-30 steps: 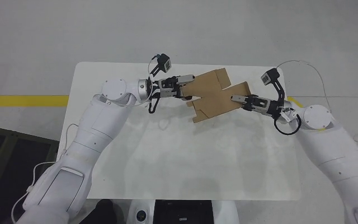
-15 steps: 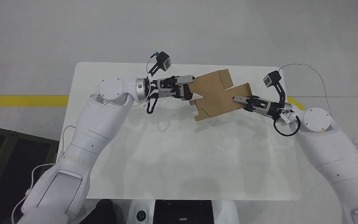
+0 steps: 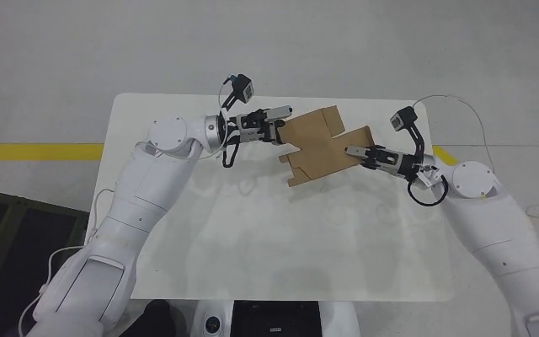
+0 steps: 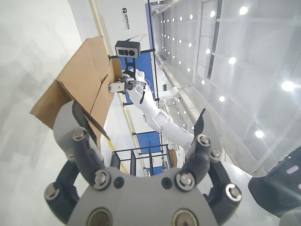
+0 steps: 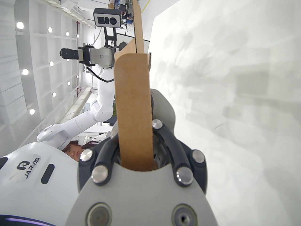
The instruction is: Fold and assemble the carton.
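Observation:
The carton (image 3: 324,143) is a flat brown cardboard blank held in the air over the far middle of the white table (image 3: 253,244). My right gripper (image 3: 352,152) is shut on its right flap; in the right wrist view the cardboard (image 5: 132,90) runs between the fingers (image 5: 164,109). My left gripper (image 3: 282,125) is at the carton's left edge and open. In the left wrist view one finger (image 4: 77,116) rests against the cardboard corner (image 4: 84,78) while the other finger (image 4: 203,128) stands far off it. The right gripper (image 4: 117,86) shows at the carton's far end.
The table's near half and left side are bare white surface. A yellow floor line (image 3: 50,152) runs past the table's left edge. A thin cable (image 3: 463,105) loops over the right arm.
My left gripper is still open at the carton's left edge. The right gripper keeps its hold, and the carton is still in about the same place.

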